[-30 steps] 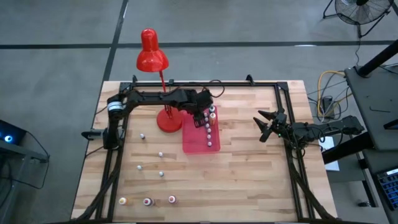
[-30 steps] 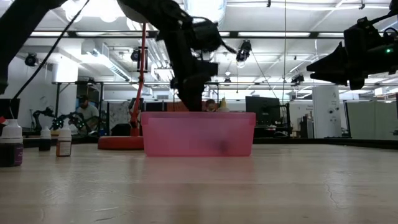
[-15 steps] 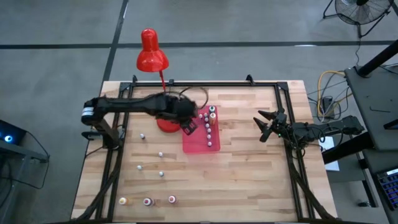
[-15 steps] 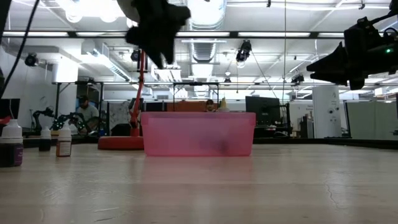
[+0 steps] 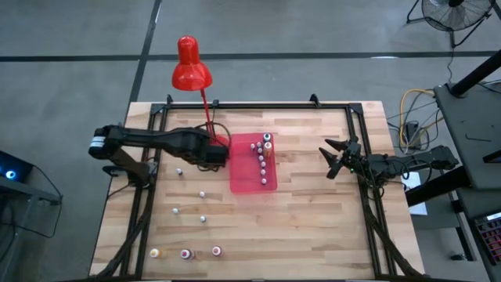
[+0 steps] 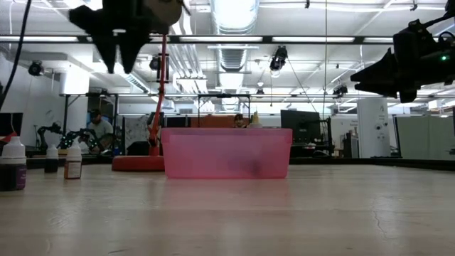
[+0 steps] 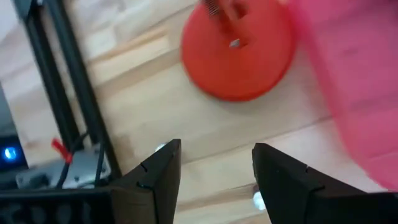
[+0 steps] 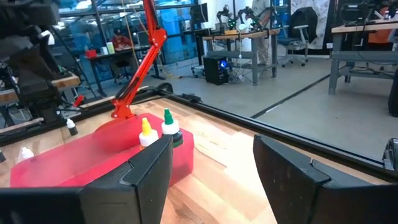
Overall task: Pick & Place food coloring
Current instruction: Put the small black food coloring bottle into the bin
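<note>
Several tiny food coloring bottles [image 5: 264, 159] stand in a row along the right side of the pink tray [image 5: 244, 174]; the right wrist view shows a yellow-capped [image 8: 146, 132] and a green-capped one [image 8: 168, 129]. More bottles stand loose on the table's left half [image 5: 201, 194] and near edge [image 5: 185, 254]. My left gripper [image 5: 213, 154] is open and empty, high above the red lamp's base [image 7: 239, 53], left of the tray, seen raised in the low view [image 6: 119, 65]. A white cap [image 7: 258, 200] shows below its fingers. My right gripper [image 5: 333, 157] waits open near the table's right edge.
The red lamp [image 5: 190, 69] rises from its base at the tray's far-left corner, its stem leaning beyond the far edge. A black frame [image 5: 258, 104] rims the table. Three bottles [image 6: 51, 158] stand at the low view's left. Bare wood lies between the tray and my right gripper.
My left gripper has risen out of the tray and swung toward the table's left, from over the row of bottles to above the lamp's base. The tray and its bottles have stayed put.
</note>
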